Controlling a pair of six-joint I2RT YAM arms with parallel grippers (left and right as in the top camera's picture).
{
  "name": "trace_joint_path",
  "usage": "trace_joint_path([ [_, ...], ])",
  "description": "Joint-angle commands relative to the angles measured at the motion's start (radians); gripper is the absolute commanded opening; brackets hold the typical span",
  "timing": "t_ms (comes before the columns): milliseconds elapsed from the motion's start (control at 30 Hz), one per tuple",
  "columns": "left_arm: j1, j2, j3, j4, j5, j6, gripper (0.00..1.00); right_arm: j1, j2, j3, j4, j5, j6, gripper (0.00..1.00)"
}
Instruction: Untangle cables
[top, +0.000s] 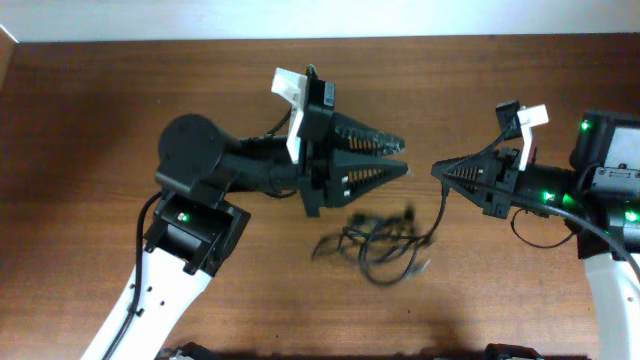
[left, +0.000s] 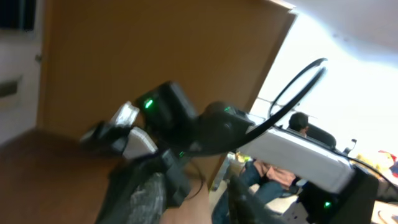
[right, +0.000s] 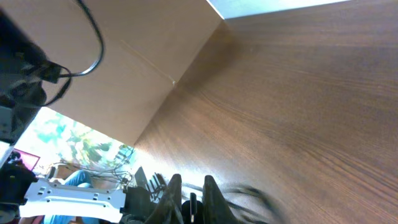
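Note:
The cables (top: 372, 238) hang as a loose black tangle above the wooden table (top: 100, 120), just below and between my two grippers. My right gripper (top: 438, 171) is shut on one cable's plug end; that cable hangs from the jaws down to the tangle. In the right wrist view the plug (right: 193, 204) sits between the nearly closed fingers (right: 192, 194), with blurred cable strands (right: 249, 193) beyond. My left gripper (top: 403, 156) is open and empty, above the tangle's upper left, pointing at the right gripper. Its spread fingers (left: 199, 202) show in the left wrist view; the right arm's own black cable is visible there.
The right arm's body (top: 600, 180) stands at the right edge, the left arm's base (top: 224, 357) at lower left. The left wrist view shows the right arm (left: 292, 152) across from it. The table's far edge (top: 320, 38) meets a white wall.

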Motion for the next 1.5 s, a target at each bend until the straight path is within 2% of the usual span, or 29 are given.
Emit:
trace_joint_path([
  [0,-0.002,-0.017,0.012,-0.06,-0.047,0.059,0.17,0.005,-0.054,-0.001,0.019,-0.029,-0.013,0.04],
  [33,-0.003,-0.017,0.012,-0.06,-0.047,0.059,0.11,0.005,-0.061,-0.001,0.024,-0.029,-0.013,0.04],
  [100,-0.003,-0.017,0.012,-0.057,-0.047,0.059,0.09,0.005,-0.073,-0.001,0.034,-0.024,-0.013,0.04],
  [133,-0.003,-0.017,0.012,-0.058,-0.047,0.059,0.12,0.005,-0.077,-0.001,0.035,-0.021,-0.013,0.04],
  [200,-0.003,-0.017,0.012,-0.068,-0.047,0.059,0.25,0.005,-0.077,-0.001,0.035,-0.021,-0.013,0.04],
  [267,-0.003,-0.017,0.012,-0.109,-0.047,0.087,0.29,0.005,-0.077,-0.001,0.035,-0.021,-0.013,0.04],
  [300,-0.003,-0.017,0.012,-0.149,-0.051,0.115,0.38,0.005,-0.077,-0.001,0.035,-0.021,-0.013,0.04],
  [400,-0.003,-0.017,0.012,-0.369,-0.111,0.233,0.54,0.005,-0.077,-0.001,0.041,-0.021,-0.013,0.04],
  [467,-0.003,-0.015,0.012,-0.577,-0.185,0.363,0.63,0.005,-0.077,-0.001,0.05,-0.021,-0.013,0.04],
  [500,-0.003,-0.008,0.012,-0.716,-0.22,0.467,0.69,0.005,-0.077,-0.001,0.056,-0.021,-0.013,0.04],
  [600,-0.003,0.025,0.012,-0.937,-0.232,0.631,0.76,0.005,-0.077,-0.001,0.069,-0.021,-0.002,0.04],
  [700,-0.01,0.085,0.012,-1.059,-0.233,0.704,0.82,0.005,-0.077,-0.001,0.106,-0.023,0.037,0.04],
  [867,-0.066,0.22,0.012,-1.096,-0.229,0.732,0.82,0.005,-0.077,-0.001,0.12,-0.023,0.048,0.04],
  [933,-0.126,0.294,0.012,-1.097,-0.23,0.748,0.88,0.005,-0.077,-0.001,0.12,-0.022,0.047,0.04],
  [1000,-0.159,0.332,0.012,-1.096,-0.237,0.755,0.87,0.005,-0.077,-0.001,0.12,-0.023,0.047,0.04],
  [1067,-0.184,0.366,0.012,-1.097,-0.268,0.754,0.85,0.005,-0.077,-0.001,0.12,-0.022,0.047,0.04],
  [1300,-0.195,0.392,0.012,-1.188,-0.495,0.754,0.92,0.005,-0.077,-0.001,0.12,-0.022,0.047,0.04],
  [1467,-0.211,0.395,-0.005,-1.217,-0.536,0.755,0.97,0.005,-0.077,-0.001,0.129,-0.022,0.047,0.04],
])
